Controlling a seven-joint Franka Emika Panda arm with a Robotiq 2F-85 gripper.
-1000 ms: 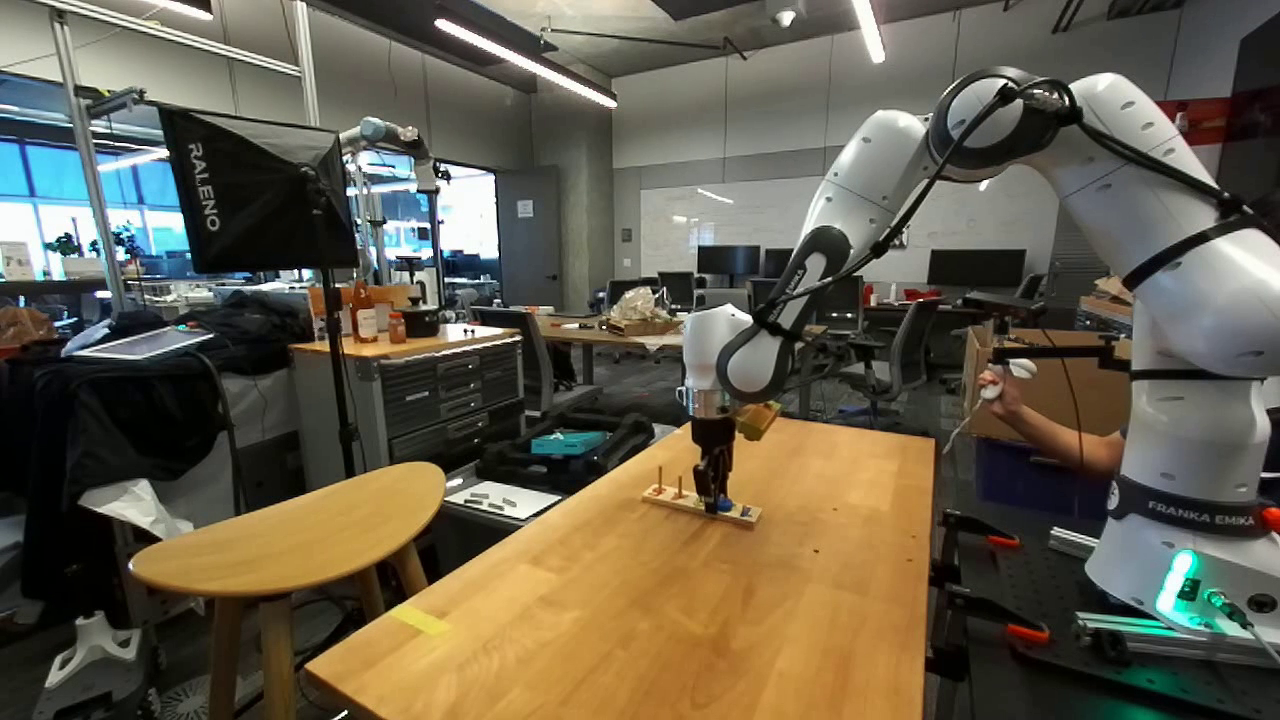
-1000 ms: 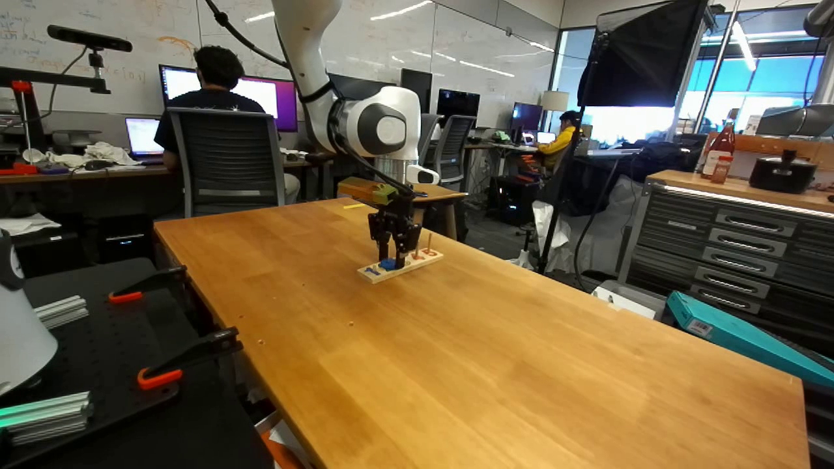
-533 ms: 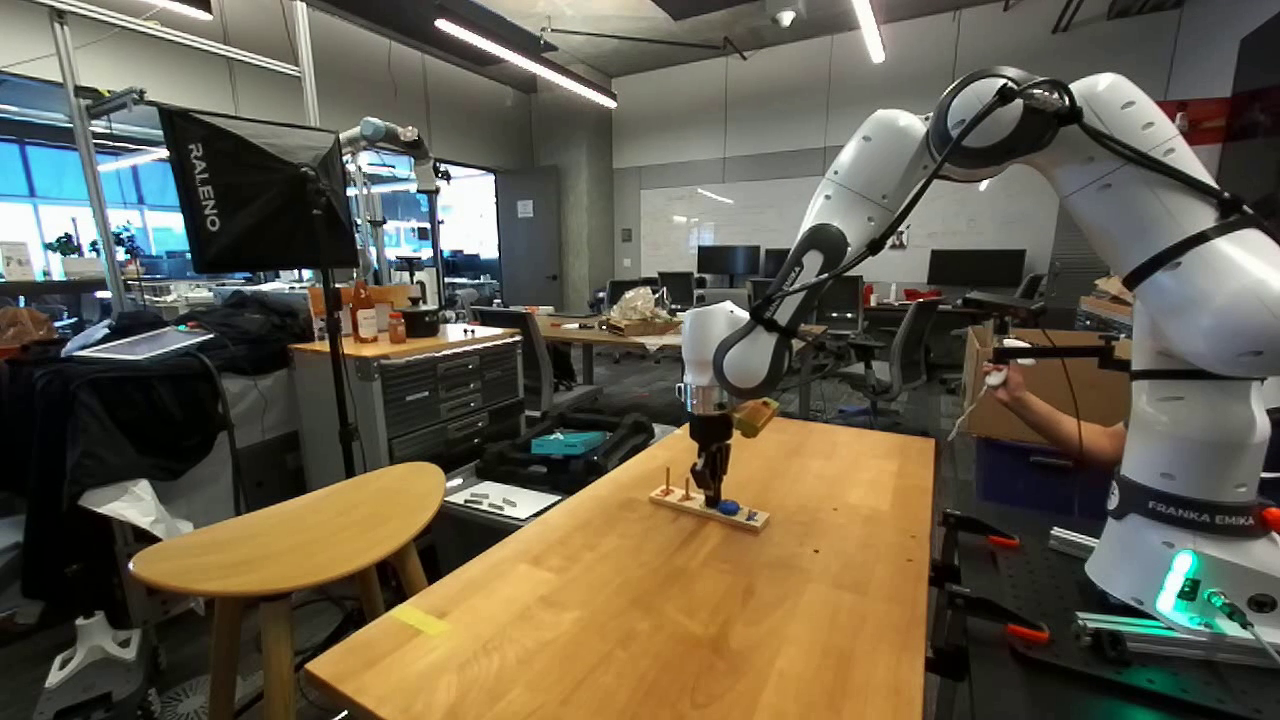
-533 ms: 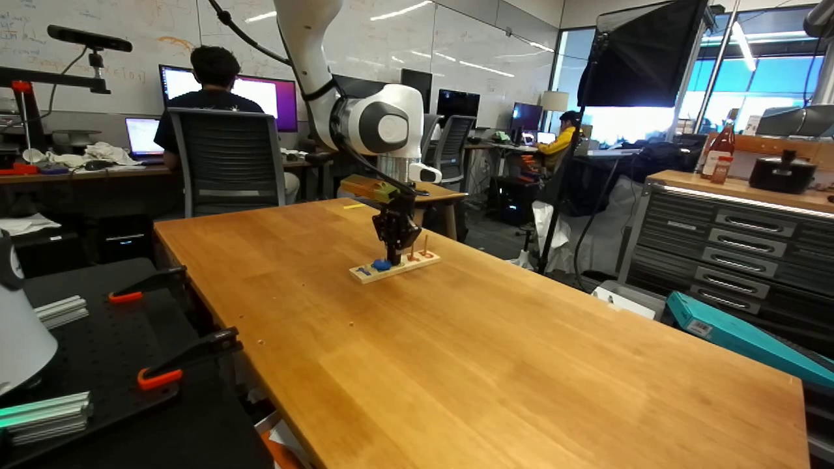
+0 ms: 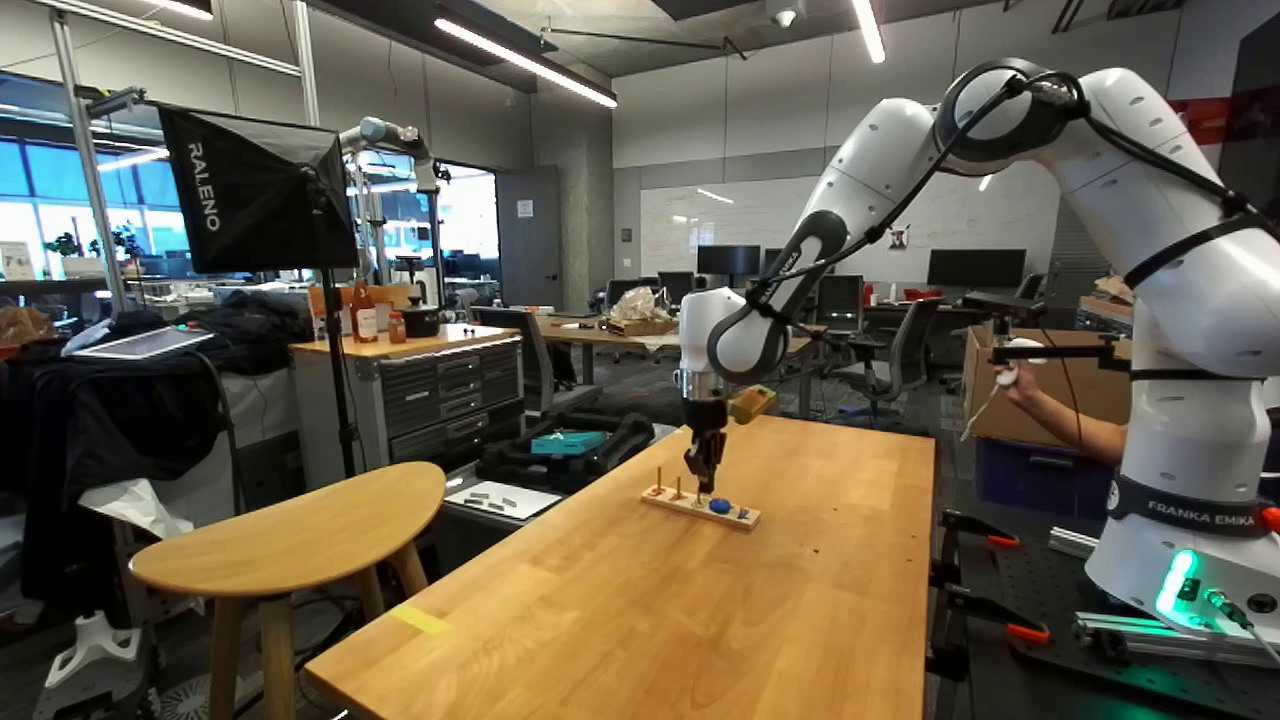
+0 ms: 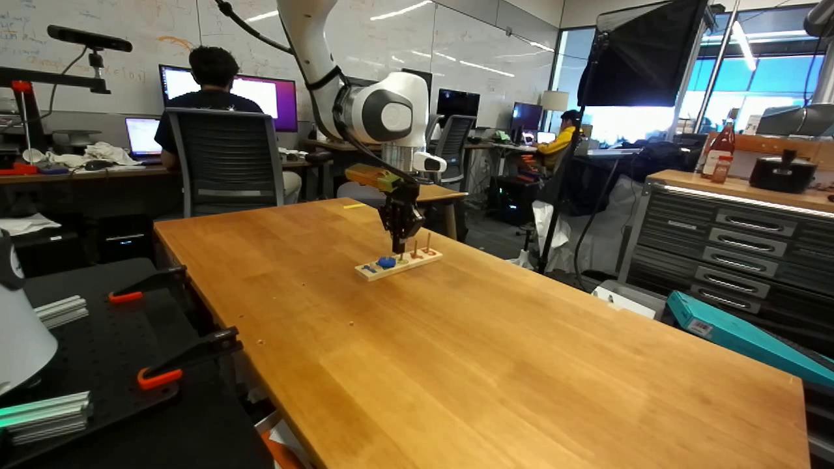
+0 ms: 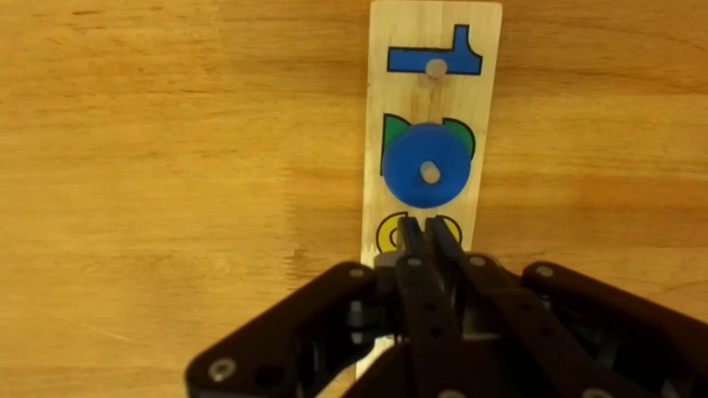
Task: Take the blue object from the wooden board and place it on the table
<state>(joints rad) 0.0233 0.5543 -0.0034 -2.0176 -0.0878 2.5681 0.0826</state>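
Note:
The blue object (image 7: pixel 406 160) is a round blue disc with a peg through it. It sits on the wooden board (image 7: pixel 398 97) over a green numeral, and shows in both exterior views (image 5: pixel 719 506) (image 6: pixel 386 262). The board is a narrow pale strip with several pegs, lying flat on the table (image 5: pixel 620 620). My gripper (image 7: pixel 420 224) is shut, with only a narrow gap between the fingertips and nothing seen held. The tips are beside the disc, over the yellow numeral, hiding its peg in the wrist view. In an exterior view they are (image 6: pixel 399 250) just above or touching that peg.
A rounded stool (image 5: pixel 290 530) stands beside the table. Black and orange clamps (image 6: pixel 163 374) are at the robot's table edge. A teal box (image 6: pixel 743 332) and a drawer cabinet (image 6: pixel 730 254) stand past the far edge. A person's hand (image 5: pixel 1010 375) holds a controller.
The fingers were apart beside the disc a second ago, then closed. The board slid slightly and slid back. The gripper has since risen a little, leaving the disc on its peg.

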